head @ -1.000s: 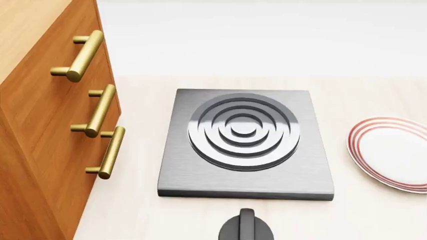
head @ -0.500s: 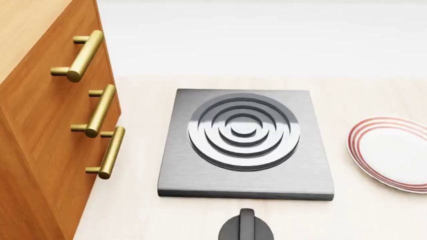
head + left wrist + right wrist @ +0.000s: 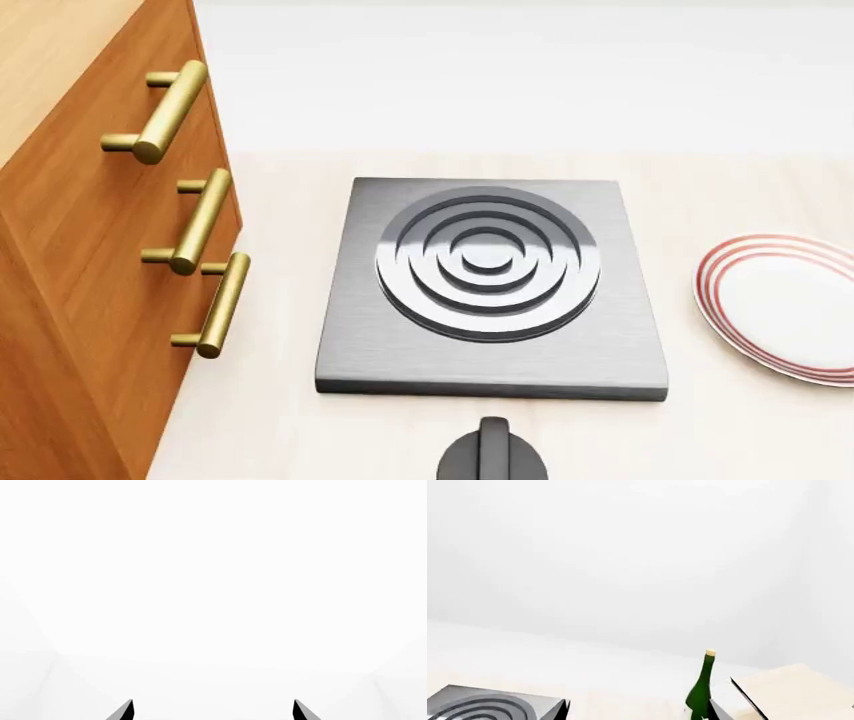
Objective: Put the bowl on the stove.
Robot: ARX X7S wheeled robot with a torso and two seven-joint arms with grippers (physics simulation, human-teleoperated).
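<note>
The stove is a flat dark grey square slab with raised round burner rings, lying on the pale counter in the middle of the head view. Its corner also shows in the right wrist view. The bowl is out of view in every frame. Neither gripper shows in the head view. My left gripper shows only two fingertips set wide apart, open and empty, facing a blank white space. My right gripper is also open and empty, with its tips wide apart, well away from the stove.
A wooden cabinet with three brass handles stands left of the stove. A flat white plate with red rim rings lies to its right. A black round knob sits in front. A green bottle and a pale block show in the right wrist view.
</note>
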